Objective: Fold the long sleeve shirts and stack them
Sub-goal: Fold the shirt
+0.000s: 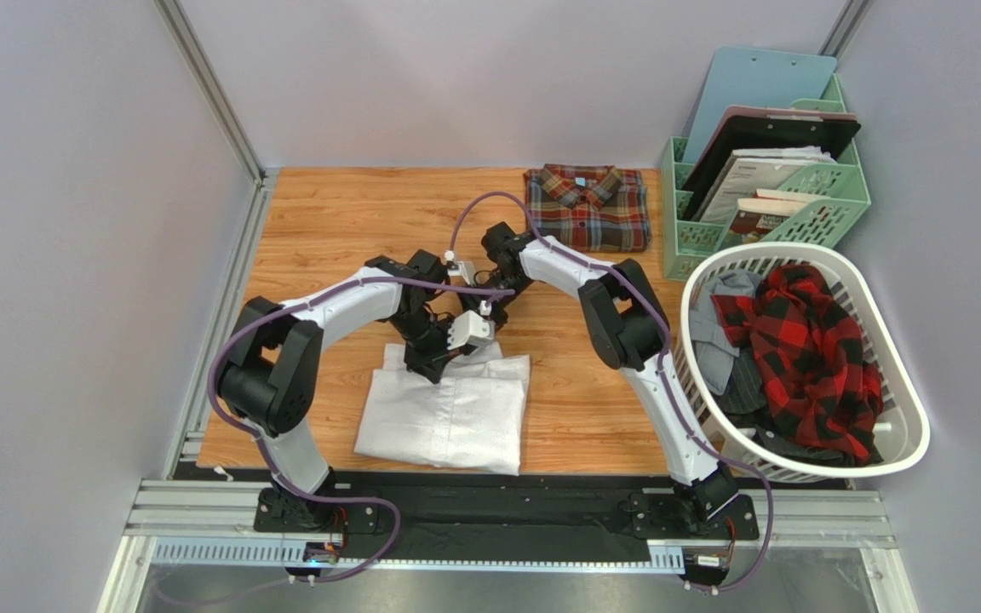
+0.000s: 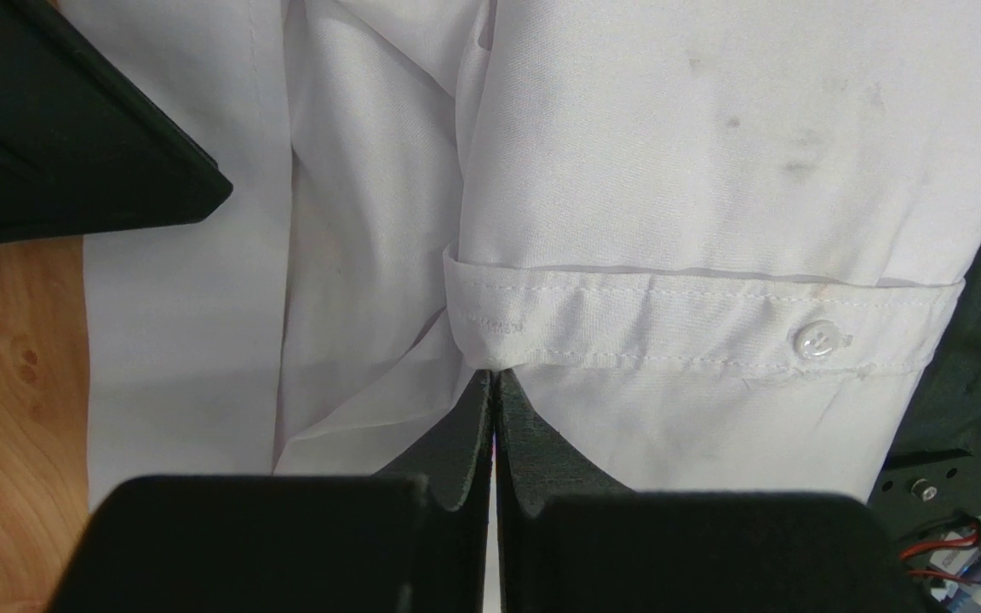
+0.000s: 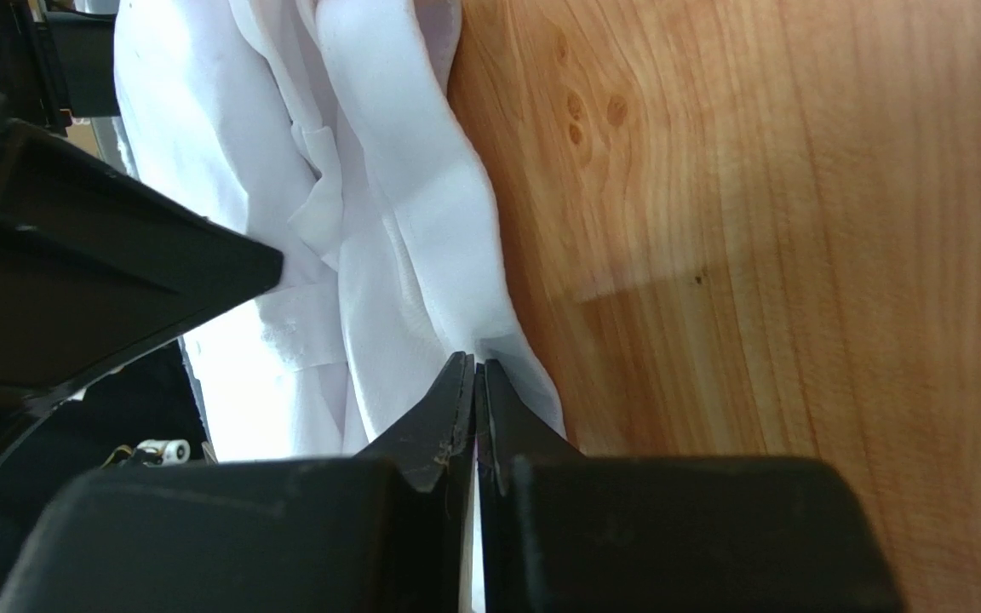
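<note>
The white long sleeve shirt (image 1: 445, 419) lies folded on the wooden table (image 1: 329, 230) in front of the arms. My left gripper (image 1: 436, 368) is at its far edge, shut at the end of the button placket; its tips (image 2: 496, 378) are at the placket's edge. My right gripper (image 1: 488, 345) is just to the right of it, shut on the shirt's far right edge (image 3: 457, 217), with tips (image 3: 474, 367) closed on the cloth beside bare wood. The plaid long sleeve shirt (image 1: 588, 204) lies folded at the back of the table.
A white laundry basket (image 1: 914, 441) with red-black plaid clothes stands at the right, off the table. A green file organizer (image 1: 828, 220) stands behind it. A metal post and rail run along the table's left edge (image 1: 233, 275).
</note>
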`<state>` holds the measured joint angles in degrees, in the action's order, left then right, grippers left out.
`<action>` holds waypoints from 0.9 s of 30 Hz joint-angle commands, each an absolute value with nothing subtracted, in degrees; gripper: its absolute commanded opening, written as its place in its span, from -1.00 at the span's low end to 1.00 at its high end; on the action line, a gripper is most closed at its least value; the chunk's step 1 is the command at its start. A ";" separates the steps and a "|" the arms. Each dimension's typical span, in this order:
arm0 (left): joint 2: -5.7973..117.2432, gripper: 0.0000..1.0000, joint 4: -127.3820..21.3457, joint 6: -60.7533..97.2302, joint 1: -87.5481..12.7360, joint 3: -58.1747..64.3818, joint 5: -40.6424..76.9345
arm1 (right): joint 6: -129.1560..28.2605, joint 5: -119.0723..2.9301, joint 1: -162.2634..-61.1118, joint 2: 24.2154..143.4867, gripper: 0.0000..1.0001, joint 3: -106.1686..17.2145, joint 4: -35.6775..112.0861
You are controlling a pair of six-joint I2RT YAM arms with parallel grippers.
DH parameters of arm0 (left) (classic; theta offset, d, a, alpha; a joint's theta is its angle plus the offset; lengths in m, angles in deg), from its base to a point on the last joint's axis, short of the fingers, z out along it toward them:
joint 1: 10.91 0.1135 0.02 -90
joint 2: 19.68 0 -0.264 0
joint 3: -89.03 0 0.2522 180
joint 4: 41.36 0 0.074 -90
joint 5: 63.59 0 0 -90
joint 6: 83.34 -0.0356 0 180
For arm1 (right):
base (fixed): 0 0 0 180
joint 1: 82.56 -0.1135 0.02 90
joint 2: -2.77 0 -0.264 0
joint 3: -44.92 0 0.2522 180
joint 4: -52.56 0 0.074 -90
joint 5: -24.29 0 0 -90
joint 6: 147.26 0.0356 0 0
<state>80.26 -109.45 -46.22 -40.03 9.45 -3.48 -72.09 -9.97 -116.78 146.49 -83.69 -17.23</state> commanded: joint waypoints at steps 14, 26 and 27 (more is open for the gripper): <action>82.71 -1.00 -110.59 -45.37 -35.60 -5.14 -5.94 | -76.33 -10.87 -116.75 146.47 -1.00 -83.01 -20.00; 84.82 -0.94 -104.16 -42.30 -34.73 -6.37 -5.15 | -77.21 -13.32 -114.03 147.00 -0.72 -90.99 -22.80; 84.82 -0.89 -105.03 -42.04 -34.46 -6.73 -5.06 | -78.52 -14.46 -113.42 147.00 -0.55 -92.49 -23.94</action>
<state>84.96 -106.96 -43.49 -35.18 -3.71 -4.33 -75.00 -10.69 -115.84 146.88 -86.01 -21.21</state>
